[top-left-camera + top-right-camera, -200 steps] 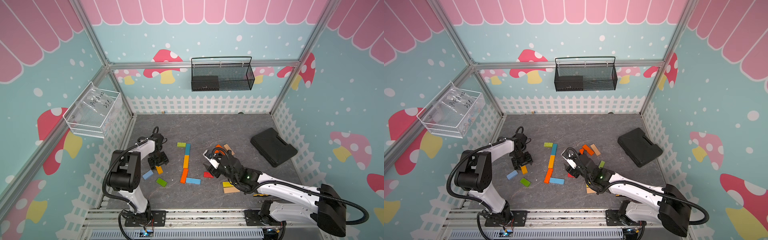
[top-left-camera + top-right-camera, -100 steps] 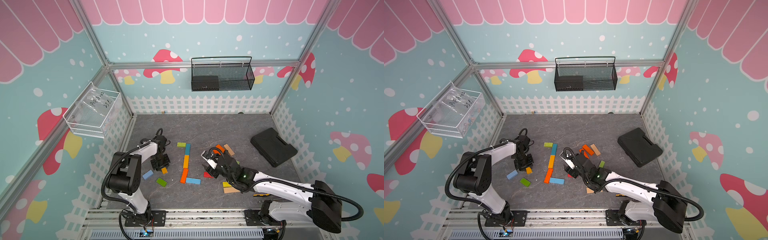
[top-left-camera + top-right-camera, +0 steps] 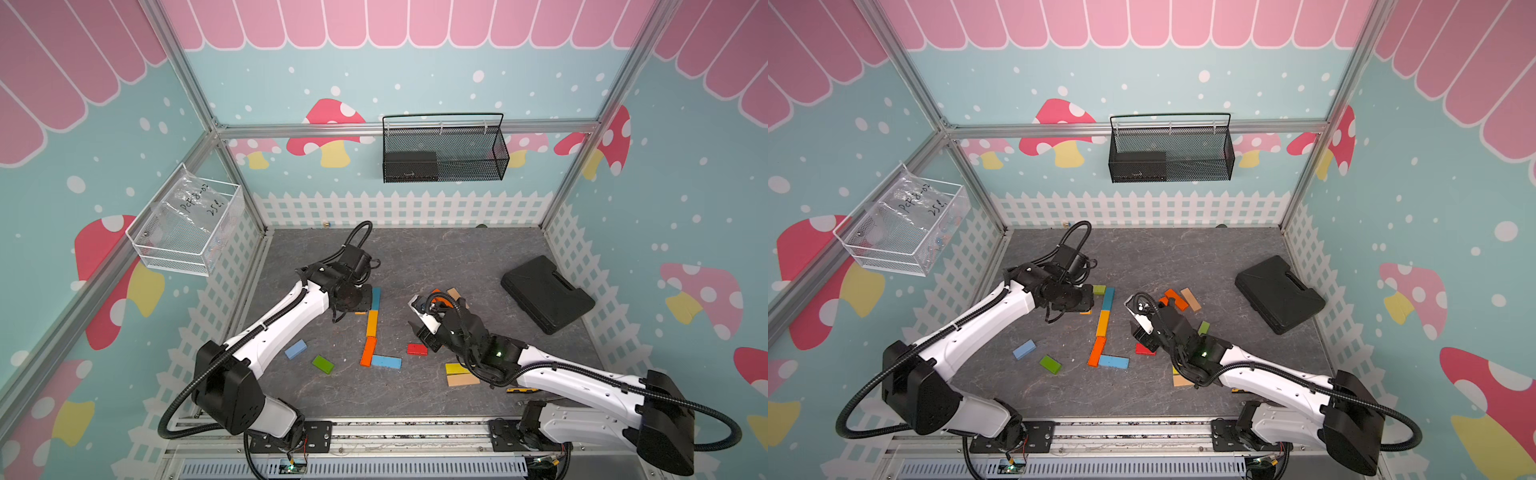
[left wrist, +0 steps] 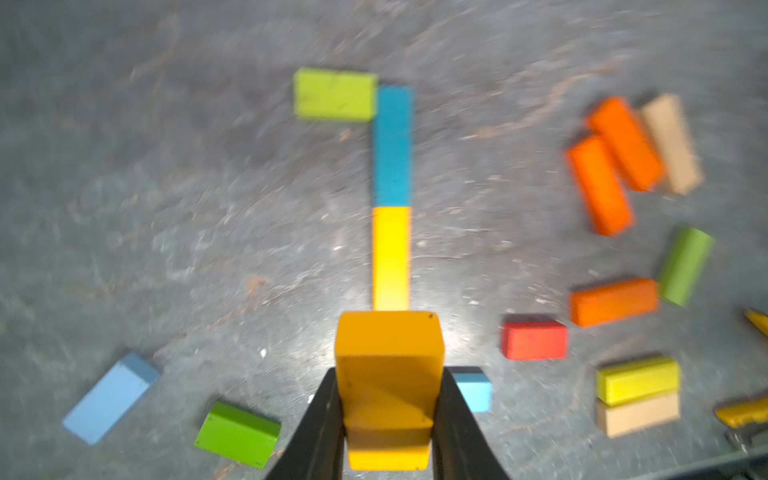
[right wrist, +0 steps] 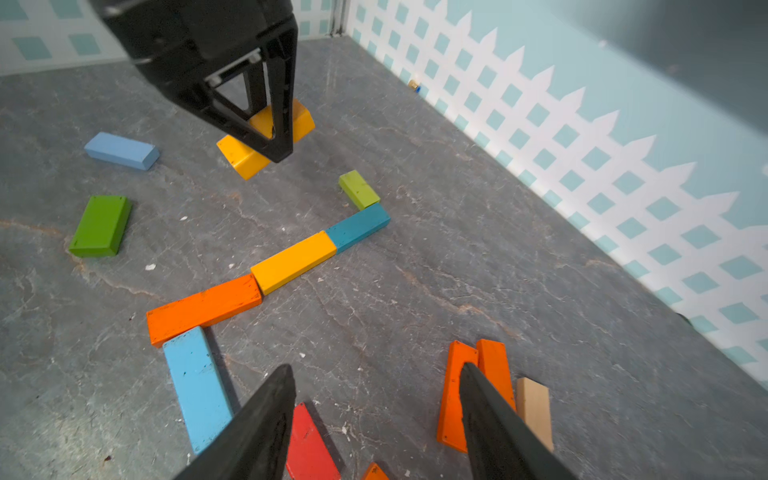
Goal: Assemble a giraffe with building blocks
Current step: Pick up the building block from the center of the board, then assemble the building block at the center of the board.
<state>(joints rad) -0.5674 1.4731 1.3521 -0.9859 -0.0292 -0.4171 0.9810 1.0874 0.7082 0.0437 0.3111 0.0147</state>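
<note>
L claw point(image 4: 389, 372) just clamped flat yellow-orange wooden brick point(image 4: 388, 340), airborne 10 o'clock of brick row point(image 3: 371, 324): next giraffe pc. R claw point(image 5: 376, 368) apart.

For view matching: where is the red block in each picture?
In a top view: red block, right of the light blue block.
In a top view: red block, same place, partly hidden.
Left wrist: red block, near the light blue block.
Right wrist: red block, framed by the right hand.
Shared landmark: the light blue block.

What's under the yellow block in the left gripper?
In the left wrist view the brick row runs in beneath the yellow block, shut in the left gripper; in both top views the gripper is just left of that row.
</note>
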